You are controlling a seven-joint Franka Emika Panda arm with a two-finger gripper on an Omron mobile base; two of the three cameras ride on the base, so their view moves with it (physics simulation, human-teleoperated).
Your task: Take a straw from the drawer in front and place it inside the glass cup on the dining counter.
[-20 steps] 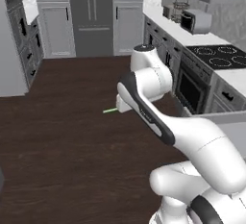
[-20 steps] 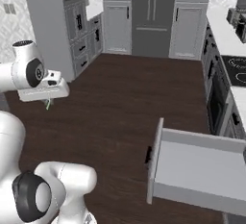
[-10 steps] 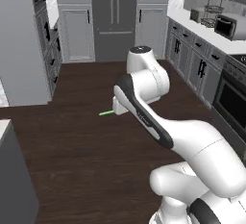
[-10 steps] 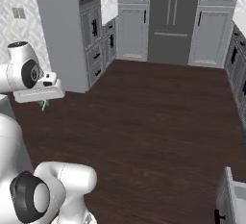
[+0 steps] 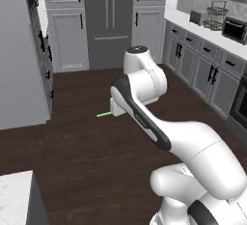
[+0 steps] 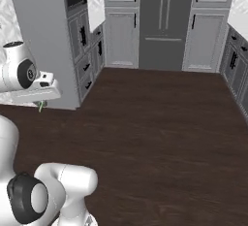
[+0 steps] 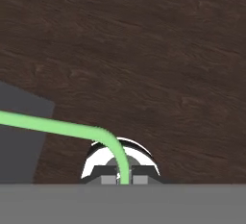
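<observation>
Right at bottom of hand view, gripper (image 7: 124,179) is closed on the straw (image 7: 57,128), fingers pinched tight w/ the light-green stick between them. Straw rises from the tips, then runs off toward left edge of that view; it's really bent there, a bendy straw w/ a curved neck. Dark wood floor (image 7: 144,50) lies below it, plus a grey block at left of hand view, can't tell what it is.

Left base view: white arm reaches fwd over the floor, straw (image 5: 103,114) pokes out leftward from the hand, roughly level, well above the floor. Corner of a white marble top (image 5: 14,195) at lower left, near the base. Right base view: straw tip (image 6: 40,106) hangs just under the hand at left.

Further back: grey cabinets (image 6: 121,24) either side, tall dark fridge (image 5: 107,19) at far wall. Far right in left base view, counter w/ toaster (image 5: 198,17), wire rack (image 5: 215,18).
</observation>
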